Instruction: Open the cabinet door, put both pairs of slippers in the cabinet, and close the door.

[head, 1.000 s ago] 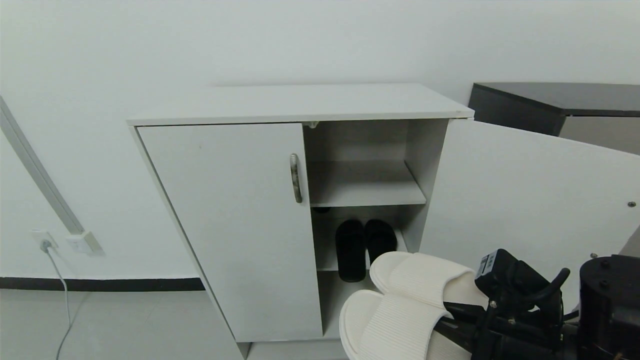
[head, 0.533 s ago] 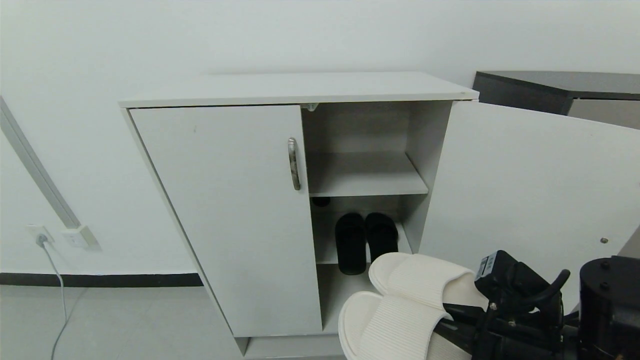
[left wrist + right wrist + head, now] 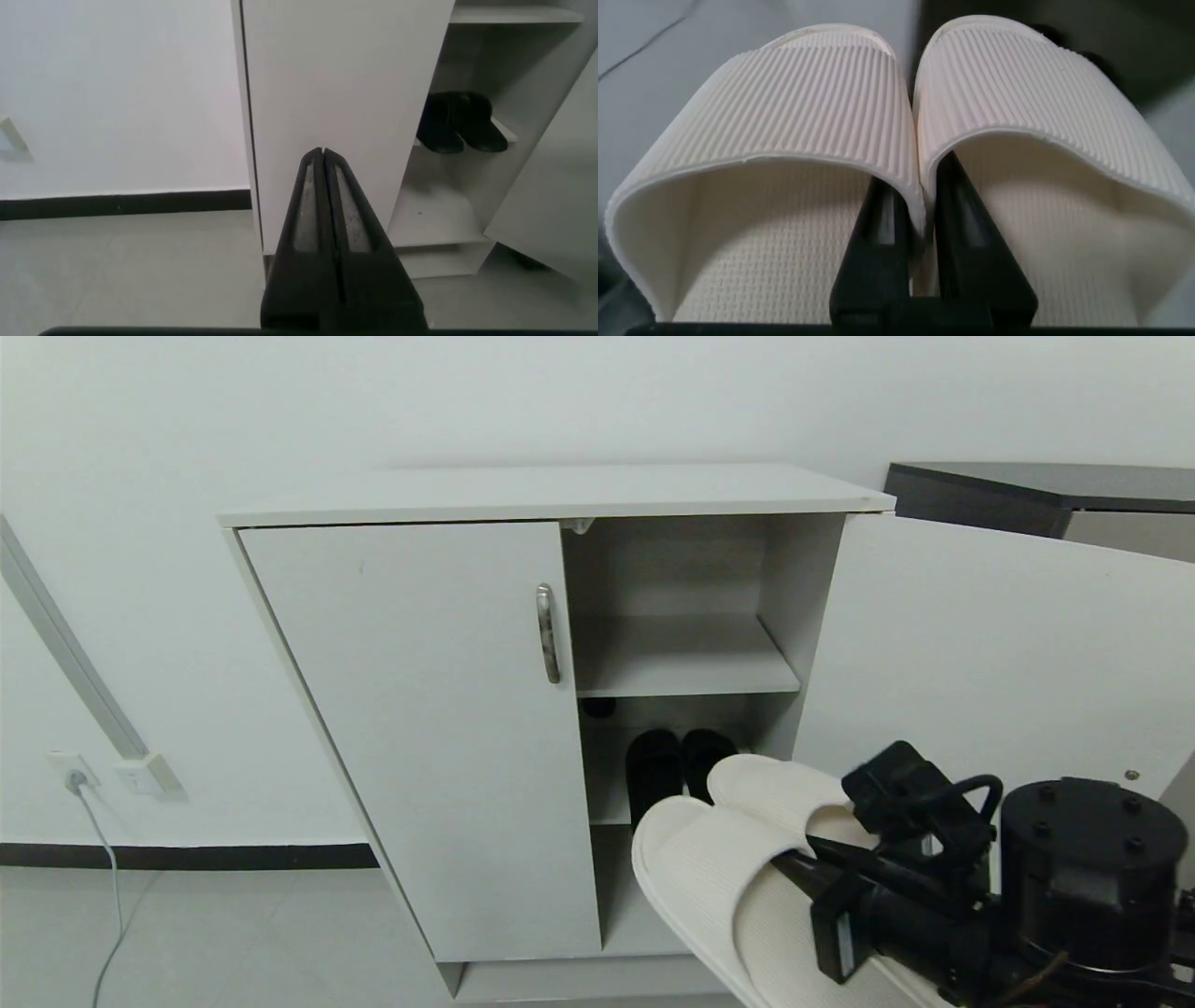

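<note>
White slippers (image 3: 724, 859), one pair, are held in the air by my right end effector (image 3: 920, 238), near the open right half of the cabinet (image 3: 560, 493). They are side by side, and their toes point far, toward the opening. My two fingers (image 3: 882, 233) go under the straps, one in each slipper, and pinch the two inner walls between them. The right door (image 3: 980, 644) stands open, just right of the pair. The left door (image 3: 420, 709) is closed. Black slippers (image 3: 677, 758) lie on the lower shelf inside, beyond the white toes. My left end effector (image 3: 322, 166) hangs low in front of the closed left door, with its fingers pressed together and holding nothing.
</note>
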{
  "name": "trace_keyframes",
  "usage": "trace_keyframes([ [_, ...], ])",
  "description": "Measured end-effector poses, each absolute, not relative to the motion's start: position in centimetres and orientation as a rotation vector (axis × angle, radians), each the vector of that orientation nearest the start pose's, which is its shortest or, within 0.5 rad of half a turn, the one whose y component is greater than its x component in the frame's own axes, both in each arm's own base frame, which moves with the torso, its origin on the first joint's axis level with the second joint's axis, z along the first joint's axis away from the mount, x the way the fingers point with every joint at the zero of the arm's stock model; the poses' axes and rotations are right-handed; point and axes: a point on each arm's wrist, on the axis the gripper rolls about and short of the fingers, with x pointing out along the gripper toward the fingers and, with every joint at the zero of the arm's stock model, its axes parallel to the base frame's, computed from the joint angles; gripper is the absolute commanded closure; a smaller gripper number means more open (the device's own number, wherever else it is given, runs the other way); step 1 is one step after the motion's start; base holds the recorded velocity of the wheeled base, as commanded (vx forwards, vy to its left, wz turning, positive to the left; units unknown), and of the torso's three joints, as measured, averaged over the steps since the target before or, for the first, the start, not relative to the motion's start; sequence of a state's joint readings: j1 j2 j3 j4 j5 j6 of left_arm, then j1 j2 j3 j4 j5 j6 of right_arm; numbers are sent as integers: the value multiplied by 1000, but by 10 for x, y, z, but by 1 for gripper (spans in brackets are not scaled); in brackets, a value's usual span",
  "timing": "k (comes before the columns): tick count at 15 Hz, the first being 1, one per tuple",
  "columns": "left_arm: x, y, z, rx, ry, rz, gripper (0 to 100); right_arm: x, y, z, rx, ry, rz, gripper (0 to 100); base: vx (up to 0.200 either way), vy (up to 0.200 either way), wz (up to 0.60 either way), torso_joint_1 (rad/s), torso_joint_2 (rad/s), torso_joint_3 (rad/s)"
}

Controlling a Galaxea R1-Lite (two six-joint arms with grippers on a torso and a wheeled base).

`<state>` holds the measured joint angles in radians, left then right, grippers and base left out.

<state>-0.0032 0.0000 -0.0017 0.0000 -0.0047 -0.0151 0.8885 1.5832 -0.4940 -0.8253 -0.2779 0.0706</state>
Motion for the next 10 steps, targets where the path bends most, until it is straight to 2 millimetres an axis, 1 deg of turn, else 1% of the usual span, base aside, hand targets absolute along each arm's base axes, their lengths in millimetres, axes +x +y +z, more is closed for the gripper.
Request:
trace_keyframes([
  [2, -23, 0, 76, -14, -2, -10, 100, 168, 217, 157, -27, 248, 498, 100, 0, 0, 0, 0, 0, 0],
  [4, -23, 0, 76, -14, -2, -9, 100, 181, 248, 164, -4, 226, 354, 100, 0, 0, 0, 0, 0, 0],
  [6, -23, 0, 76, -13, -2, -9, 100, 196, 271, 170, 12, 194, 208, 100, 0, 0, 0, 0, 0, 0],
  [8, -23, 0, 76, -13, -2, -9, 100, 218, 285, 174, 25, 169, 103, 100, 0, 0, 0, 0, 0, 0],
  [10, -23, 0, 76, -13, -2, -9, 100, 239, 289, 176, 11, 175, 38, 100, 0, 0, 0, 0, 0, 0],
])
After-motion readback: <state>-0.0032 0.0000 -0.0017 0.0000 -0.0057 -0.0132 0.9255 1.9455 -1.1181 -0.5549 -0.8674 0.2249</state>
